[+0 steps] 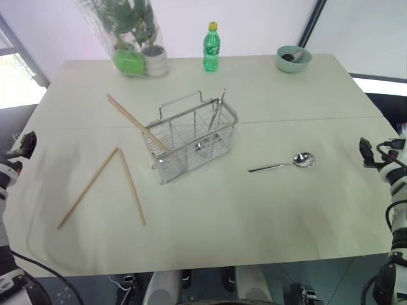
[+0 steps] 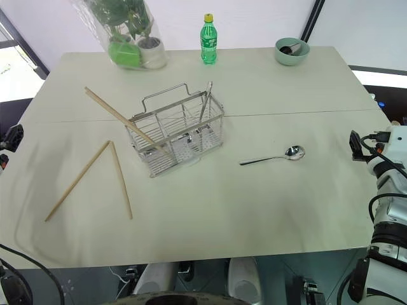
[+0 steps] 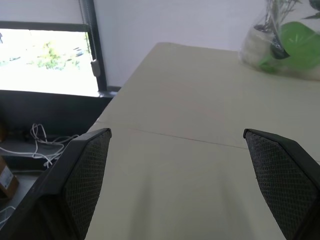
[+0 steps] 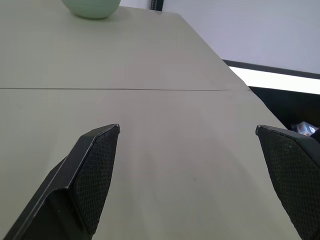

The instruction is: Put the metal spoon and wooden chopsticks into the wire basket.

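On the table (image 1: 267, 216) the metal spoon (image 1: 283, 164) lies beside the wire basket (image 1: 191, 136); both wrist views show wide-open, empty claws.

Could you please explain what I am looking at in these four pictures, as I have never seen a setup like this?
This is a humanoid robot standing at a table. The two wide pictures come from a pair of cameras in its head, looking down. The other two come from cameras on its wrists, each looking out between that arm's two black fingers.

The left gripper and right gripper are both open and hold nothing; they hang at the table's two side edges.

In the middle stands a wire basket. One wooden chopstick already leans in it, and something metal stands in its far compartment. Two more chopsticks lie on the table towards the robot's left, touching at one end like a V. A metal spoon lies to the right of the basket.

Along the far edge are a wrapped plant, a green bottle and a green bowl.
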Controlling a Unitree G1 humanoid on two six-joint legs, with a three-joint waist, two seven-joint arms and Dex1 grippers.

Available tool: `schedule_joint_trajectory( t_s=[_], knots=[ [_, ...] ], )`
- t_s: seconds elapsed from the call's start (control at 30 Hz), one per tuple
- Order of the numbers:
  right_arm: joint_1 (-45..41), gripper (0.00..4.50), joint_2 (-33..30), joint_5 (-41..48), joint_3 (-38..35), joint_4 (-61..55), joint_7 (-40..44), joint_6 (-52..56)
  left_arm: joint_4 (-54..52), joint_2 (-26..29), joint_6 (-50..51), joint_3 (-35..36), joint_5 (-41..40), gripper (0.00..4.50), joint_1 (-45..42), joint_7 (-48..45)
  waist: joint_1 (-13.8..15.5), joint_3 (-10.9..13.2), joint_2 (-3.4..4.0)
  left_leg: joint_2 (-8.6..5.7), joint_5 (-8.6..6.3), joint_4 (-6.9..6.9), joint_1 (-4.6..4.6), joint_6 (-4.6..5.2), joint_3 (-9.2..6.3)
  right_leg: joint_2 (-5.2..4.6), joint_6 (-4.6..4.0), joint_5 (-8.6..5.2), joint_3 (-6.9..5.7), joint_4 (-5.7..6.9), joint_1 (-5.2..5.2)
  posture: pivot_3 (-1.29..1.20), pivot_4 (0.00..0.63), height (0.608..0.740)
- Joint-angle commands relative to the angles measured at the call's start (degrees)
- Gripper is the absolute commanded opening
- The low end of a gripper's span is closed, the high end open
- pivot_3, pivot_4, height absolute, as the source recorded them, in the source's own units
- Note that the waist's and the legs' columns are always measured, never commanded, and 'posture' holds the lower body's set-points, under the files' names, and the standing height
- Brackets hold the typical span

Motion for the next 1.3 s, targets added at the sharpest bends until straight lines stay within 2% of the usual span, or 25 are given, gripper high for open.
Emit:
schedule_joint_trajectory(
  t_s=[0.03,0.5,0.73,0.83,1.07,1.13,1.23,1.3],
  knots=[
    [-1.44,4.5,-1.83,0.02,-0.48,-2.16,0.73,-1.3,-1.69,1.64,-0.41,-0.32,0.3,4.45,-0.69,-0.55,-0.01,0.0,0.0,0.0,0.0,0.0,0.0,0.0,0.0,0.0,0.0,0.0,0.0,0.0,0.0,0.0,0.15,0.684],
    [-8.49,4.5,-4.87,-1.13,2.07,2.97,4.88,-1.63,-5.0,1.28,1.3,-0.62,-0.65,4.45,-1.06,0.05,0.02,0.0,-0.01,0.0,0.0,0.05,0.0,0.01,0.01,-0.01,0.0,0.01,-0.02,0.02,0.03,0.0,0.15,0.684],
    [-6.48,4.5,-3.85,-1.55,2.13,1.71,4.9,-2.55,-4.79,0.66,1.12,-0.49,-0.45,4.45,-0.64,0.49,0.05,0.0,-0.01,0.0,0.0,0.06,0.0,0.01,0.01,0.0,0.01,0.01,-0.02,0.03,0.04,0.0,0.15,0.684],
    [-7.25,4.5,-5.41,-2.74,4.27,2.87,8.7,-3.88,-8.05,0.94,3.32,-1.14,-2.89,4.45,-1.68,-0.64,-0.04,0.0,-0.01,0.0,0.0,0.07,0.0,0.01,0.01,0.0,0.01,0.01,-0.03,0.03,0.05,0.0,0.15,0.684],
    [-21.14,4.5,-12.97,-6.59,15.44,9.91,31.74,-6.08,-26.47,7.28,22.33,-1.16,-27.29,4.45,-4.59,-10.08,-0.26,0.1,0.0,0.0,-0.01,0.19,-0.03,0.04,0.04,-0.01,0.06,0.07,-0.03,0.05,0.04,0.0,0.15,0.684],
    [-26.81,4.5,-13.36,-9.02,20.04,13.38,39.46,-7.22,-31.79,10.96,26.02,-2.41,-34.33,4.45,-4.52,-15.06,-0.48,0.1,0.0,0.0,-0.01,0.13,0.0,0.05,0.05,0.01,0.06,0.06,-0.03,0.03,0.04,0.0,0.15,0.684],
    [-32.56,4.5,-12.66,-12.27,25.34,17.63,48.07,-9.29,-35.09,14.54,29.46,-3.6,-43.08,4.45,-6.51,-17.69,-0.54,0.11,0.03,0.04,-0.01,0.09,0.02,0.03,0.05,0.04,0.05,0.05,-0.03,0.02,0.02,0.0,0.15,0.684],
    [-35.0,4.5,-11.82,-14.45,28.88,19.61,53.64,-10.46,-37.01,16.77,30.57,-5.48,-46.18,4.45,-7.73,-19.11,-0.39,0.12,0.02,0.04,-0.01,0.09,0.01,0.03,0.06,0.04,0.04,0.05,-0.03,0.02,0.02,0.0,0.15,0.684]
  ],
)
